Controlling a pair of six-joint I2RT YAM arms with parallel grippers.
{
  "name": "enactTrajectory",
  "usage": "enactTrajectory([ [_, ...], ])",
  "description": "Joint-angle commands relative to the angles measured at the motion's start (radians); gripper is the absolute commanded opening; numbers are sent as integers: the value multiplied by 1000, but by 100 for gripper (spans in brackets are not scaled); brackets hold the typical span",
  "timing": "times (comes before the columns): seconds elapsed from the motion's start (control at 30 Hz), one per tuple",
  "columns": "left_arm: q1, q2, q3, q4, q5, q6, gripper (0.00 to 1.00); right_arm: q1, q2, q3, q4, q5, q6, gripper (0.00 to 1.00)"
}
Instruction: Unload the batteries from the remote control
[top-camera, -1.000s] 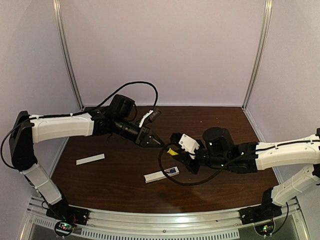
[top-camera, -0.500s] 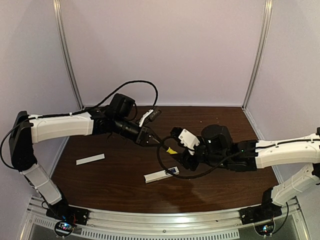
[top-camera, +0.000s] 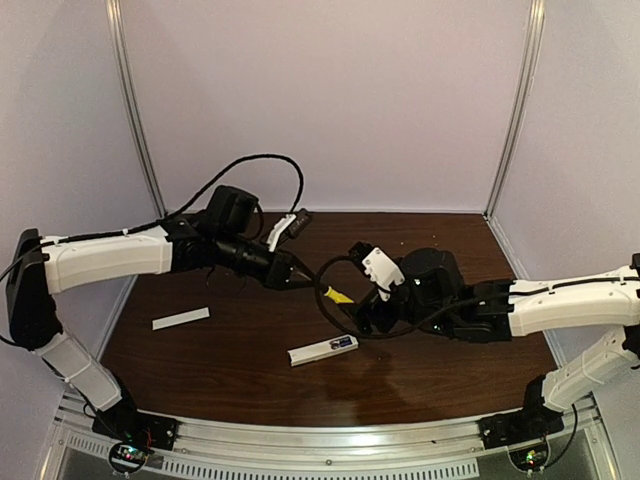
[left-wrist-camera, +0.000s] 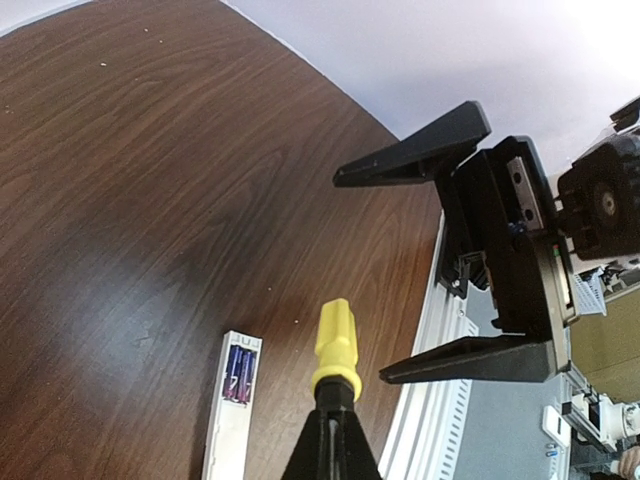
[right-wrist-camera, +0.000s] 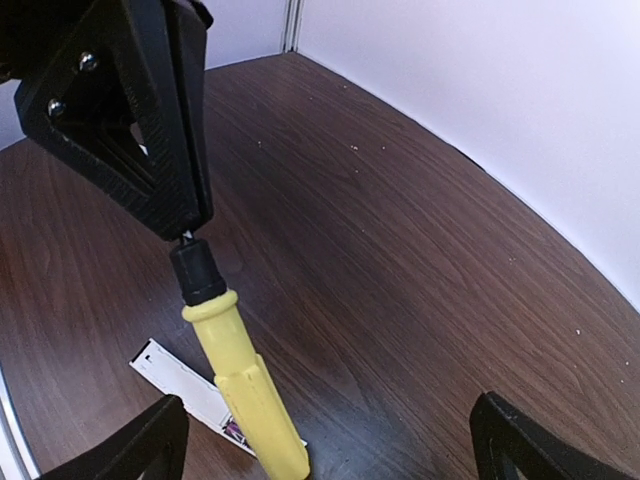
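Yellow plastic marks the change: the screwdriver (right-wrist-camera: 245, 385) has passed from one arm to the other. A second ago my right end effector (left-wrist-camera: 360, 280) was clamped on that yellow handle while the left one closed in on the far end. Now the right fingers stand spread as wide as they go, one on each side of the handle and clear of it, holding nothing. The left end effector (right-wrist-camera: 192, 222) is pinched fully shut on the thin metal shaft just beyond the black collar. It carries the tool alone, in the air over the bench (top-camera: 230, 370), with the handle pointing at the right arm.

The remote control (top-camera: 322, 349) has not moved. It lies flat on the bench, below the two end effectors and slightly toward me, touched by neither. Its compartment faces up, and the batteries (left-wrist-camera: 238, 372) are seated in it side by side, so nothing has been unloaded yet. The cover (top-camera: 181, 318) lies well apart to the left.

As I read it, the handover frees my right arm but does not advance the task. The left grip hides the working tip, so I doubt I can pry from this hold. I expect I must either regrip or set the tool down.
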Motion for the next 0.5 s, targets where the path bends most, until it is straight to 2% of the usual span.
enactTrajectory([
  [0.0, 13, -58, -59, 82, -58, 6, 0, -10, -25, -27, 46, 38, 88, 100],
  [0.17, 28, -115, -114, 135, -101, -9, 0, -39, -29, -12, 38, -3, 165, 100],
  [0.47, 52, -195, -211, 275, -83, -52, 0, -142, -71, -14, 84, -235, 356, 100],
])
